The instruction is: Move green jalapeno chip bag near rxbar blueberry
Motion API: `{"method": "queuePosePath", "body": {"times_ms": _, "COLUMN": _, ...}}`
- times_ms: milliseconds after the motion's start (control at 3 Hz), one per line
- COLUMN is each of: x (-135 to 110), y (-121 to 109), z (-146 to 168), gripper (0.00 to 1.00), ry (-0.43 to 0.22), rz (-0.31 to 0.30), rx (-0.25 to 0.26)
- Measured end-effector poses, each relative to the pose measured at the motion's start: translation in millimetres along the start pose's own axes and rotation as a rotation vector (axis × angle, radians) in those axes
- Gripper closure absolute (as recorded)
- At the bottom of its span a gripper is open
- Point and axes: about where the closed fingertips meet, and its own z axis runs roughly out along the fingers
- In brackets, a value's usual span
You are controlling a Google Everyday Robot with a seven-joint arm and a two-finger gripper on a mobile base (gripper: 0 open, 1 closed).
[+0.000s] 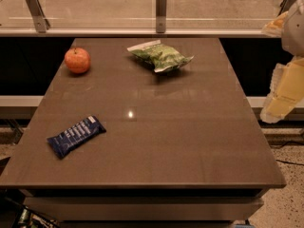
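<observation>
Crinkly green jalapeno chip bag with white sealed ends [161,57] lies flat at the far centre of the brown desk [190,141], nothing touching it. Flat dark-blue rxbar blueberry with white lettering [76,136] sits near-left, angled, well apart from the bag. Round orange-red apple [77,60] is at far left; I take it for a distractor. My pale tool [284,93] hangs beyond the desk's right edge, clear of everything; it is fully open. Task not begun, by my reading. Nothing lies between bag and bar, so the diagonal carry looks free. I'd reach in from the right and take the bag from above, minding the slippery film.
</observation>
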Motion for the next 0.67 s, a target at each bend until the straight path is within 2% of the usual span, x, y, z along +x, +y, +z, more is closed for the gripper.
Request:
{"method": "queuePosePath", "body": {"times_ms": 333, "x": -1.1, "y": -2.4, "z": -1.3, "gripper": 0.0, "ry": 0.002, "rz": -0.002, "rx": 0.006}}
{"method": "queuePosePath", "body": {"times_ms": 667, "x": -9.3, "y": -15.9, "z": 3.4, "gripper": 0.0, "ry": 0.023, "rz": -0.015, "rx": 0.014}}
